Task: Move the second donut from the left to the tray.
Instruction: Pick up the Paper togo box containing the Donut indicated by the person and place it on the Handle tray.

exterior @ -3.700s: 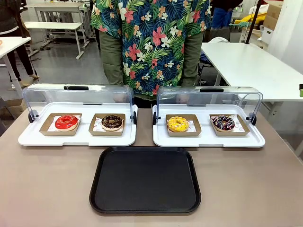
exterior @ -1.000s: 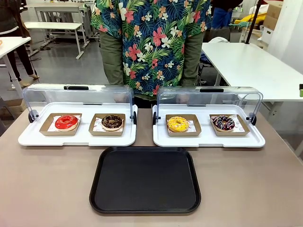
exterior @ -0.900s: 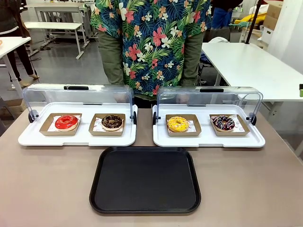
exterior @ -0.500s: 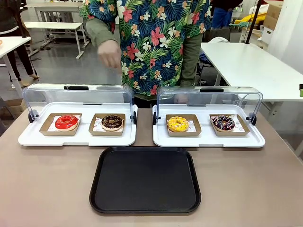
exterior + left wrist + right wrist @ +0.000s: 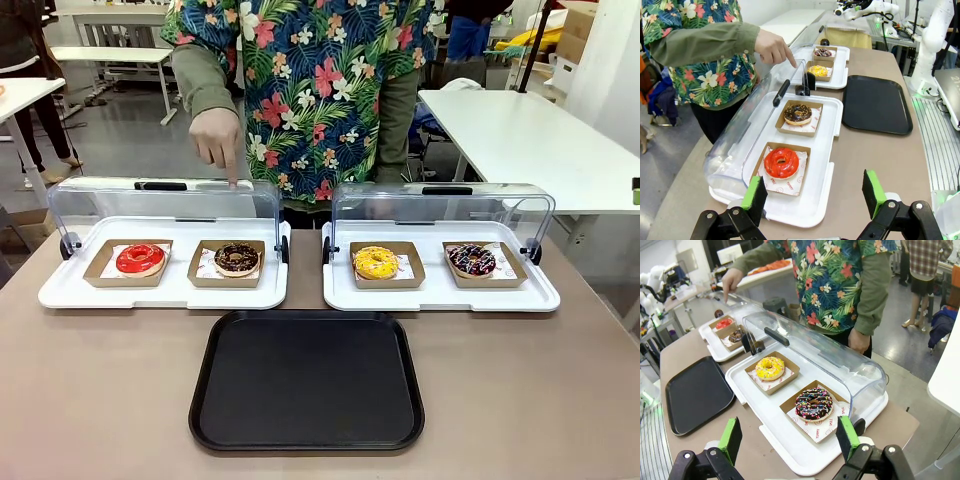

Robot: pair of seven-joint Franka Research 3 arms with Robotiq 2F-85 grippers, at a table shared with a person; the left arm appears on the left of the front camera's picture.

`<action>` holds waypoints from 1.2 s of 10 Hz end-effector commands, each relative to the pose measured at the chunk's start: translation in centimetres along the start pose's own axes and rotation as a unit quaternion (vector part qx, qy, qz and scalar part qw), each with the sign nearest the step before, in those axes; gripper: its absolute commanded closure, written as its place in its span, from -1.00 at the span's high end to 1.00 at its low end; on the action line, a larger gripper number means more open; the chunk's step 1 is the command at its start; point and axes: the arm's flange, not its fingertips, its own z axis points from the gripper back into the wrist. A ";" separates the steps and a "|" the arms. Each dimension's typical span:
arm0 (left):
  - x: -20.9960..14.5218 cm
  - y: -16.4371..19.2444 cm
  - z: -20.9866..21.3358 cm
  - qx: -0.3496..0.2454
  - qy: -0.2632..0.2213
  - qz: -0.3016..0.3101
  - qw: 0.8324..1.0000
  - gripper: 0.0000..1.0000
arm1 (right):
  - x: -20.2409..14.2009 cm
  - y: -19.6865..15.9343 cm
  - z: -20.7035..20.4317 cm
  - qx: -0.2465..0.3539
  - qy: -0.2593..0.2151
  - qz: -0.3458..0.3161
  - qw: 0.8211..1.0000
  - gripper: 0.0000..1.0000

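The second donut from the left (image 5: 237, 258), dark chocolate with fine pale sprinkles, sits in a brown cardboard holder on the left white display tray (image 5: 160, 295); the left wrist view has this donut (image 5: 798, 113) beyond the red one, the right wrist view shows it (image 5: 736, 335) far off. The black tray (image 5: 306, 380) lies in front, between both display trays; it is also seen as the tray (image 5: 877, 103) and the tray (image 5: 695, 392). A person's hand (image 5: 217, 140) points a finger down at the left lid. My left gripper (image 5: 814, 194) and right gripper (image 5: 789, 436) are open, holding nothing.
A red-glazed donut (image 5: 140, 259) sits left of the chocolate one. The right display tray (image 5: 440, 297) holds a yellow donut (image 5: 375, 262) and a dark donut with colourful topping (image 5: 471, 260). Clear lids (image 5: 165, 203) stand raised behind both trays. The person stands at the far edge.
The person's arm has come up from their side and the hand has dropped to point a finger at the top of the left lid. Donuts and trays have not moved.
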 end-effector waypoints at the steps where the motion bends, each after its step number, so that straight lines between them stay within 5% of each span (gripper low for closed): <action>1: 0.2 -0.6 -0.2 0.004 0.006 0.007 1.000 1.00 | 0.3 0.1 0.0 0.001 -0.003 -0.002 1.000 1.00; 12: 0.2 -0.6 -0.2 0.004 0.006 0.007 1.000 1.00 | 0.3 0.1 0.0 0.001 -0.003 -0.002 1.000 1.00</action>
